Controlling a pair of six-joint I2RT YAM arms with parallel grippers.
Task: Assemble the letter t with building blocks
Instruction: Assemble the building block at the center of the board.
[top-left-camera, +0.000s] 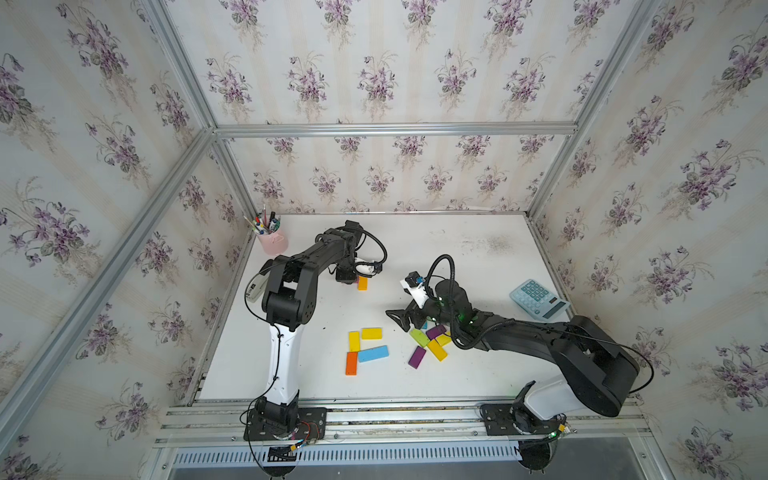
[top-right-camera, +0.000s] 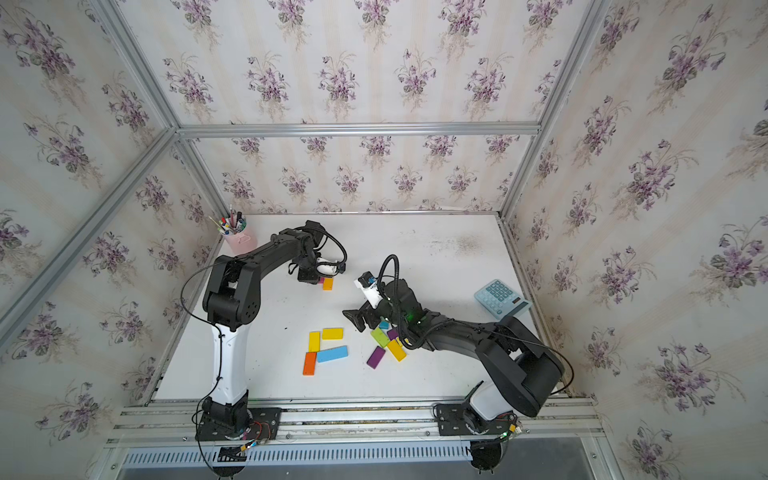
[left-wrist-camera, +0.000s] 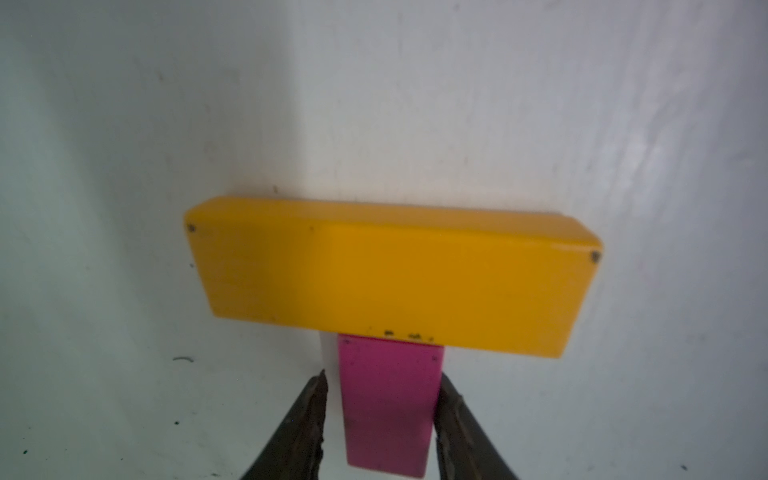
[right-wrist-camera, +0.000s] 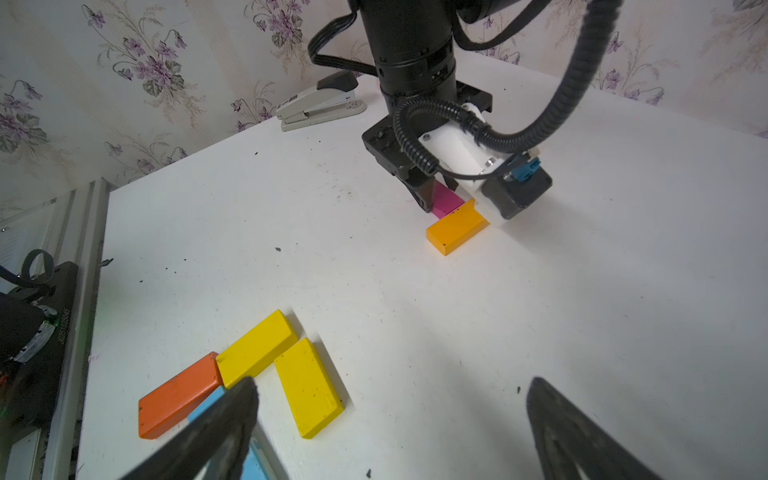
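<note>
- The left fingers (left-wrist-camera: 299, 424) straddle the magenta block (left-wrist-camera: 388, 399) and stand slightly apart, with a sliver of counter (left-wrist-camera: 124, 291) showing beside one.
- One end of that block touches the amber block (left-wrist-camera: 390, 274), which lies flat and crosswise.
- The right fingers (right-wrist-camera: 216, 428) hover wide apart and empty, well apart from the amber block.
- Two yellow blocks (right-wrist-camera: 307, 386) lie flat, also well apart from it.

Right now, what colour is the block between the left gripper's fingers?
The block is magenta, clearest in the left wrist view.
</note>
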